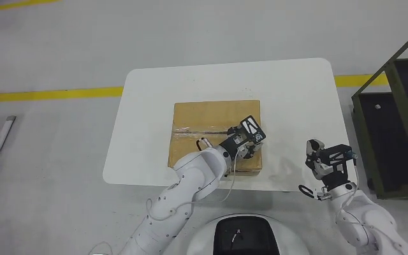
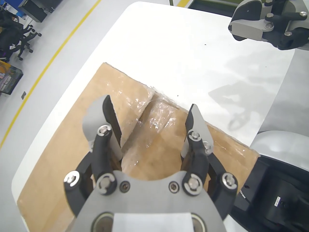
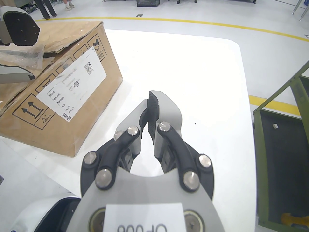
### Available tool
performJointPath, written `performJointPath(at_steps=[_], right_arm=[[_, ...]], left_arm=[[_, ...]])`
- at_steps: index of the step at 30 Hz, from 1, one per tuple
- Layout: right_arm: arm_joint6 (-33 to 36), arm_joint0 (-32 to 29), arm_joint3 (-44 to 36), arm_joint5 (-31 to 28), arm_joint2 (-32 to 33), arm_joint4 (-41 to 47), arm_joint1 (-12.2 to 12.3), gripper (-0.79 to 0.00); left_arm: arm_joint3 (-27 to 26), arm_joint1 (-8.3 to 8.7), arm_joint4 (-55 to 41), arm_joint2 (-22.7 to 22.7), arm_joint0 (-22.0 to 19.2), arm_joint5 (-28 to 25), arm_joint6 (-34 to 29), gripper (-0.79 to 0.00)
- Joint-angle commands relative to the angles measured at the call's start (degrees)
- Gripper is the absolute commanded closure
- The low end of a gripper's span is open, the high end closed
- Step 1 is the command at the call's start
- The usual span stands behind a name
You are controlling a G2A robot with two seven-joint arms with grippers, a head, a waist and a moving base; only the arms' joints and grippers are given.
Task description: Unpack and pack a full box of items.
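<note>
Box (image 1: 217, 134): it sits closed on the white table (image 1: 146, 108), directly under my left jaws and off to one side of my right jaws, well apart from them.
Taped seam (image 2: 154, 119): it runs out from between the left jaws toward the right edge of the box. The clear tape is wrinkled, and the flap on one side of it lies lower than the other, so I judge the seal is already partly broken.
Left gripper (image 2: 150, 112): jaws are released and spread wide, low over the box top with nothing clamped. One finger sits right at the seam gap and the other rests over the neighbouring flap. I read this straddle as lining up to catch a flap edge and pull it up.
Flap edge (image 3: 52, 60): from the right wrist it looks crumpled and slightly lifted between the left jaws, which gives them something to bite.
Right gripper (image 3: 151, 107): jaws are clenched, pad against pad, gripping nothing. It hangs over bare table, parked out of the left arm's way, I think.
Stage: opening is not done and nothing is unpacked.
Risk: closing too shallow would pinch only tape, and pulling one flap could drag the unbraced box.
</note>
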Motion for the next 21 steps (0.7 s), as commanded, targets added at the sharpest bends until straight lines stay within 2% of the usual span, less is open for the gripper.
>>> performJointPath(at_steps=[1,10,17,20,21], right_arm=[[0.05,-0.01,-0.05,-0.01,0.02,0.0,-0.01,0.0],[-0.02,-0.28,-0.18,0.01,0.13,-0.04,-0.05,0.0],[-0.08,-0.45,-0.41,-0.04,0.07,0.02,-0.1,0.0],[-0.05,-0.44,-0.42,-0.14,0.04,-0.03,-0.12,0.0],[-0.05,-0.43,-0.41,-0.14,0.03,-0.04,-0.12,0.0]], left_arm=[[-0.01,-0.04,0.27,-0.09,0.05,-0.06,0.08,-0.502],[0.34,-0.3,1.37,-0.23,0.33,0.08,0.51,-0.345],[0.21,-0.44,2.38,-0.54,0.74,0.29,0.62,-0.259],[0.17,-0.48,2.88,-0.87,0.82,0.41,0.76,-0.194],[0.1,-0.48,3.0,-0.96,0.91,0.42,0.75,-0.102]])
